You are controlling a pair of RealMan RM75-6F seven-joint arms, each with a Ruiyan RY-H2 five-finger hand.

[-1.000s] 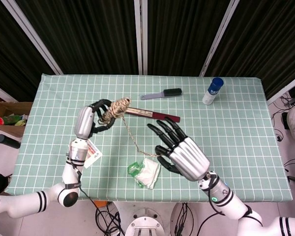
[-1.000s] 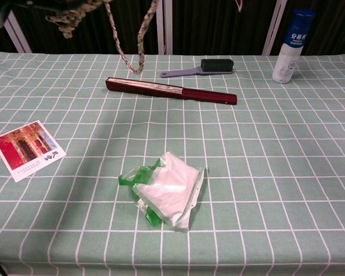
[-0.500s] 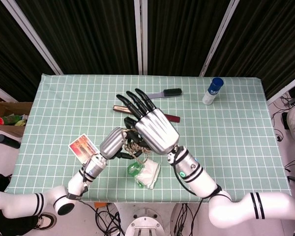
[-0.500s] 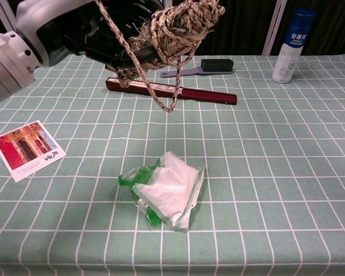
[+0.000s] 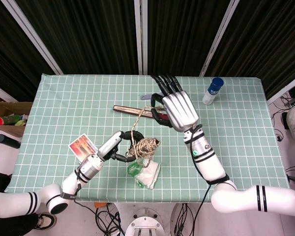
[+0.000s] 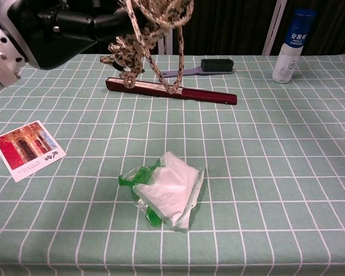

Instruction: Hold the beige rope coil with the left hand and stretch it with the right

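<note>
The left hand (image 5: 119,148) grips the beige rope coil (image 5: 146,146) in the air above the counter (image 5: 236,137). A strand (image 5: 136,123) runs toward 12 o'clock to the right hand (image 5: 174,105), which pinches it. The white bottle (image 6: 290,47) at 2 o'clock carries unreadable Chinese writing.

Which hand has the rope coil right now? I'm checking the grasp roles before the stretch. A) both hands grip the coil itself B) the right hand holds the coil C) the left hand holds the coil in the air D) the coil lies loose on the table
C: the left hand grips the beige rope coil above the table, while the right hand holds only the strand farther back.
</note>
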